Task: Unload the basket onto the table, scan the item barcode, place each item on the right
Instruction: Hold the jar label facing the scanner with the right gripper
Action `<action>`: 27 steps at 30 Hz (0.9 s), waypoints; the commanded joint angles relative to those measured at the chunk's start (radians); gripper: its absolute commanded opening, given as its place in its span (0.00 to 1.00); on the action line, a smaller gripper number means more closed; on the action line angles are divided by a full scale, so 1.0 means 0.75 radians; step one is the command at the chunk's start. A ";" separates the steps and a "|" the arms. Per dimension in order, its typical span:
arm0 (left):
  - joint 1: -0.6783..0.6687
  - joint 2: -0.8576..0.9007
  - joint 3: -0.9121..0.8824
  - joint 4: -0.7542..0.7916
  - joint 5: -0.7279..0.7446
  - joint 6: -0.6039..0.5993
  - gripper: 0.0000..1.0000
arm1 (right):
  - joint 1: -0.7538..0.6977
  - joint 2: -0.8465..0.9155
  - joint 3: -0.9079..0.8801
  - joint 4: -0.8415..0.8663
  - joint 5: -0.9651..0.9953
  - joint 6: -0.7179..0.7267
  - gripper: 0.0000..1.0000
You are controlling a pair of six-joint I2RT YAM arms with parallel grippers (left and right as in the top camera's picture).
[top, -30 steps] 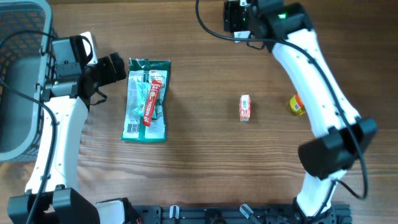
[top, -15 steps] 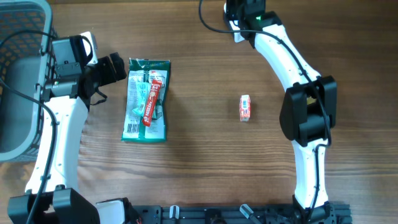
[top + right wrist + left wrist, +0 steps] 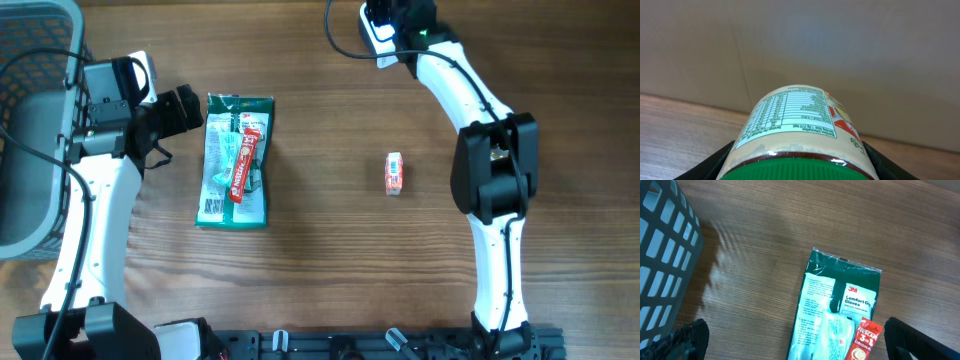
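Note:
A jar (image 3: pixel 800 120) with a green lid and a white nutrition label fills the right wrist view, lying on its side. My right gripper (image 3: pixel 797 167) is shut on it, one black finger at each side near the lid. No barcode shows on the side that faces the camera. Overhead, that gripper (image 3: pixel 395 20) is at the table's back edge and the wrist hides the jar. My left gripper (image 3: pixel 185 108) is open at the top left of a green glove packet (image 3: pixel 235 160), its fingers (image 3: pixel 690 340) spread wide with nothing between them.
A red Nescafe sachet (image 3: pixel 245 160) lies on the glove packet (image 3: pixel 840 305). A small orange-and-white packet (image 3: pixel 394 173) lies mid-table. A grey plastic basket (image 3: pixel 30 120) stands at the left edge, close to the left arm. A plain wall rises behind the table.
The right arm's elbow has swung in over the right of the table, covering a yellow-orange item seen there before. Its gripper stays at the back edge. The left arm has not moved.

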 commanded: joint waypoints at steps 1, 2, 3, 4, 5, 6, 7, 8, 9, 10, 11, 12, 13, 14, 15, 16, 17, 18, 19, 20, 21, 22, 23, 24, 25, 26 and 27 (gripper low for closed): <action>0.005 -0.019 0.019 0.004 0.011 0.021 1.00 | 0.001 0.073 0.016 0.045 -0.052 0.011 0.04; 0.005 -0.019 0.019 0.004 0.011 0.021 1.00 | 0.001 0.091 0.016 0.063 -0.081 0.012 0.04; 0.005 -0.019 0.019 0.004 0.011 0.021 1.00 | 0.001 0.108 0.016 0.077 -0.093 0.014 0.04; 0.005 -0.019 0.019 0.004 0.011 0.021 1.00 | 0.000 0.117 0.016 0.079 -0.092 0.037 0.04; 0.005 -0.019 0.019 0.004 0.011 0.021 1.00 | -0.003 0.126 0.016 0.085 -0.096 0.055 0.04; 0.005 -0.019 0.019 0.004 0.011 0.021 1.00 | -0.004 0.129 0.016 0.084 -0.112 0.059 0.04; 0.005 -0.019 0.019 0.004 0.011 0.021 1.00 | -0.005 0.130 0.016 0.084 -0.134 0.060 0.05; 0.005 -0.019 0.019 0.004 0.011 0.021 1.00 | -0.005 0.130 0.016 0.085 -0.138 0.068 0.04; 0.005 -0.019 0.019 0.004 0.011 0.021 1.00 | -0.005 0.130 0.016 0.090 -0.136 0.068 0.04; 0.005 -0.019 0.019 0.004 0.011 0.021 1.00 | -0.005 0.128 0.016 0.096 -0.136 0.069 0.04; 0.005 -0.019 0.019 0.004 0.011 0.021 1.00 | -0.006 0.121 0.016 0.098 -0.136 0.067 0.04; 0.005 -0.019 0.019 0.004 0.011 0.021 1.00 | -0.007 0.113 0.016 0.098 -0.135 0.067 0.04; 0.005 -0.019 0.019 0.004 0.011 0.021 1.00 | -0.007 0.100 0.016 0.097 -0.135 0.067 0.04; 0.005 -0.019 0.019 0.004 0.011 0.021 1.00 | -0.007 0.075 0.016 0.093 -0.135 0.066 0.04; 0.005 -0.019 0.019 0.004 0.011 0.021 1.00 | -0.008 0.044 0.016 0.090 -0.134 0.065 0.04; 0.005 -0.019 0.019 0.004 0.011 0.021 1.00 | -0.010 0.013 0.016 0.083 -0.134 0.065 0.04; 0.005 -0.019 0.019 0.004 0.011 0.021 1.00 | -0.010 -0.039 0.016 0.061 -0.133 0.065 0.04; 0.005 -0.019 0.019 0.004 0.011 0.021 1.00 | -0.010 -0.079 0.016 0.037 -0.131 0.066 0.04; 0.005 -0.019 0.019 0.004 0.011 0.021 1.00 | -0.010 -0.131 0.016 -0.011 -0.130 0.065 0.04; 0.005 -0.019 0.019 0.004 0.011 0.021 1.00 | -0.010 -0.178 0.016 -0.070 -0.131 0.066 0.04; 0.005 -0.019 0.019 0.004 0.011 0.021 1.00 | -0.010 -0.240 0.016 -0.162 -0.131 0.067 0.04; 0.005 -0.019 0.019 0.004 0.011 0.021 1.00 | -0.010 -0.296 0.016 -0.258 -0.131 0.068 0.04; 0.005 -0.019 0.019 0.004 0.011 0.021 1.00 | -0.010 -0.351 0.016 -0.375 -0.131 0.083 0.04; 0.005 -0.019 0.019 0.004 0.011 0.021 1.00 | -0.010 -0.390 0.016 -0.465 -0.131 0.093 0.04; 0.005 -0.019 0.019 0.004 0.011 0.021 1.00 | -0.010 -0.428 0.016 -0.572 -0.131 0.110 0.04; 0.005 -0.019 0.019 0.004 0.011 0.021 1.00 | -0.011 -0.469 0.016 -0.711 -0.132 0.126 0.04; 0.005 -0.019 0.019 0.004 0.011 0.021 1.00 | -0.011 -0.507 0.016 -0.862 -0.131 0.153 0.04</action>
